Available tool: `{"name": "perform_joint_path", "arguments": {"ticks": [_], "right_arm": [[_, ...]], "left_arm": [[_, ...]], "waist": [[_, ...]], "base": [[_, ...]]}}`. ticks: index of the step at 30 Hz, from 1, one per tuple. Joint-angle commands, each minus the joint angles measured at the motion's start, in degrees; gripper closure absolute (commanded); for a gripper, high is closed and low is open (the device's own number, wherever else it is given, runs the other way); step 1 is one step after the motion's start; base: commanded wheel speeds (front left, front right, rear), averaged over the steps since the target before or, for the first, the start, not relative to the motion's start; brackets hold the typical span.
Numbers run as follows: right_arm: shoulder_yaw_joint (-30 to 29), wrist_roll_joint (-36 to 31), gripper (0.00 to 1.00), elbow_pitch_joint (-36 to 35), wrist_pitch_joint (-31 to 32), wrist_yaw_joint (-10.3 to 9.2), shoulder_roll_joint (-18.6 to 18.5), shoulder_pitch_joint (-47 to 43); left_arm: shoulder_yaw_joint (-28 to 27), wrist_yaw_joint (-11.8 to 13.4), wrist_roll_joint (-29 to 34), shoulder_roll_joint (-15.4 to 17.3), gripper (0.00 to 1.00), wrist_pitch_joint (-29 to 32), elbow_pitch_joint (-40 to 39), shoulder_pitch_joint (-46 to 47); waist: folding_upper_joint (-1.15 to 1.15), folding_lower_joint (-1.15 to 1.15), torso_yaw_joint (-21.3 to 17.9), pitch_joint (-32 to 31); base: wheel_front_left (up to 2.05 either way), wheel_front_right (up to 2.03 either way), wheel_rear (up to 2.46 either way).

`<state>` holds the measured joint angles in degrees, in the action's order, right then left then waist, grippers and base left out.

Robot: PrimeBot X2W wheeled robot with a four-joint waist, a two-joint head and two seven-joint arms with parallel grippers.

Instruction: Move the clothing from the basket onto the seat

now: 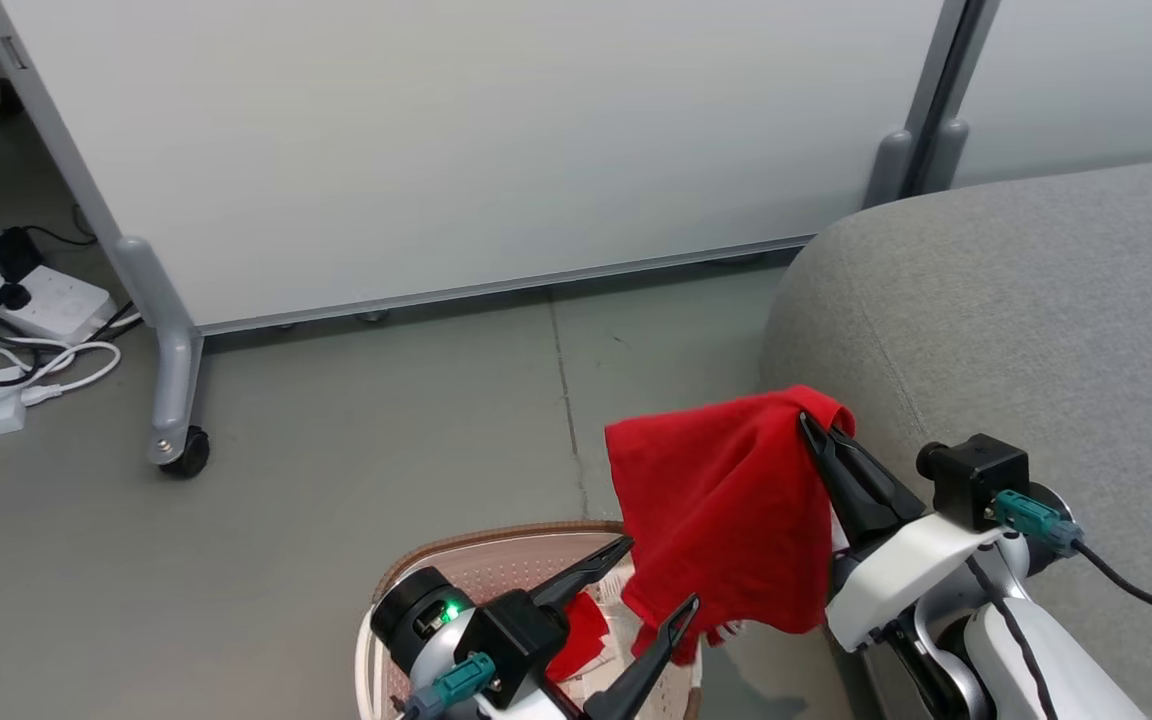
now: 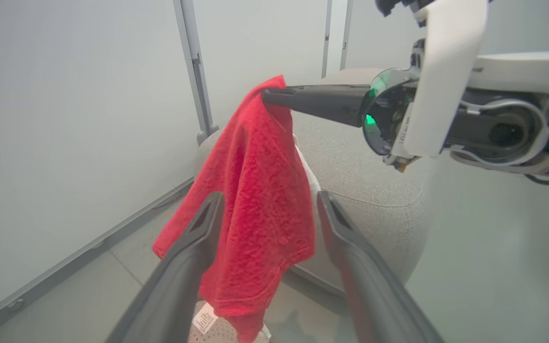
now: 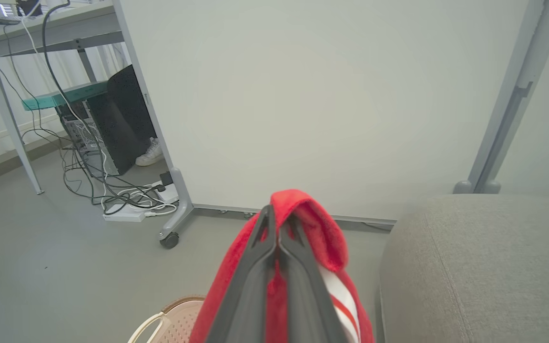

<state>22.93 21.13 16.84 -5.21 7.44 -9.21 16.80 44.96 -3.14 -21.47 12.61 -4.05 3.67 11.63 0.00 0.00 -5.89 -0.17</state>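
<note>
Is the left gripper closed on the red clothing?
No, the left gripper stands wide open, while the clothing hangs from the shut right gripper.

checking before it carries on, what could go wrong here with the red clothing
The right gripper pinches only a small fold of the clothing, so it could slip out. The hanging hem is close to the open left gripper and the basket and may snag. It hangs beside the seat, so releasing now would likely miss.
</note>
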Motion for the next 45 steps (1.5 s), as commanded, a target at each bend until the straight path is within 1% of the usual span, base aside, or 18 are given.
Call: {"name": "perform_joint_path", "arguments": {"ticks": [1, 14, 16, 17, 24, 29, 33, 38, 45], "right_arm": [[-0.53, -0.38, 1.00, -0.50, 0.14, 0.09, -0.50, 0.10], [-3.30, -1.31, 1.00, -2.75, 0.26, 0.09, -0.49, -0.51], [-4.12, -1.15, 1.00, -3.02, -0.02, 0.09, -0.38, -0.78], [-4.12, -1.15, 1.00, -3.02, -0.02, 0.09, -0.38, -0.78], [-6.85, -1.26, 1.00, -3.75, -0.65, 0.09, 0.73, -0.97], [-10.24, -0.79, 1.00, -3.99, -2.17, 0.09, 0.94, 1.09], [-14.24, -0.33, 1.00, -3.54, -3.17, 0.09, -0.08, 5.76], [-18.69, 1.01, 1.00, -1.10, -4.22, 0.09, -2.98, 14.61], [-24.56, 1.75, 1.00, 5.46, -5.82, 0.09, -8.73, 26.72]], "left_arm": [[-0.01, 0.05, -0.19, 0.32, 0.00, -0.09, -0.16, 0.69], [0.94, 0.16, 0.31, 0.86, 0.00, 0.90, -1.80, 2.11], [1.13, 0.13, 0.74, 1.12, 0.00, 1.23, -1.92, 2.63], [1.13, 0.13, 0.74, 1.12, 0.00, 1.23, -1.92, 2.63], [1.03, 0.10, 0.80, 1.71, 0.00, 1.84, -2.53, 4.21], [0.93, -0.35, 1.24, 1.92, 0.00, 2.59, -3.52, 6.45], [0.61, -0.78, 1.48, 2.24, 0.00, 3.20, -4.50, 8.84], [0.36, -1.22, 2.02, 2.53, 0.00, 3.80, -6.01, 11.83], [1.13, -2.09, 3.24, 2.80, 0.00, 4.84, -7.55, 16.24]], "waist": [[0.00, 0.00, -1.96, 0.55], [0.00, 0.00, -14.40, 4.09], [0.00, 0.00, -15.81, 4.72], [0.00, 0.00, -15.81, 4.72], [0.00, 0.00, -19.43, 6.71], [0.00, 0.00, -20.03, 8.75], [0.00, 0.00, -20.00, 10.43], [0.00, 0.00, -18.93, 13.03], [0.00, 0.00, -15.67, 17.54]], "base": [[0.00, 0.00, 0.00], [0.00, 0.00, 0.00], [0.00, 0.00, 0.00], [0.00, 0.00, 0.00], [0.00, 0.00, 0.00], [0.00, 0.00, 0.00], [0.00, 0.00, 0.00], [0.00, 0.00, 0.00], [0.00, 0.00, 0.00]]}}
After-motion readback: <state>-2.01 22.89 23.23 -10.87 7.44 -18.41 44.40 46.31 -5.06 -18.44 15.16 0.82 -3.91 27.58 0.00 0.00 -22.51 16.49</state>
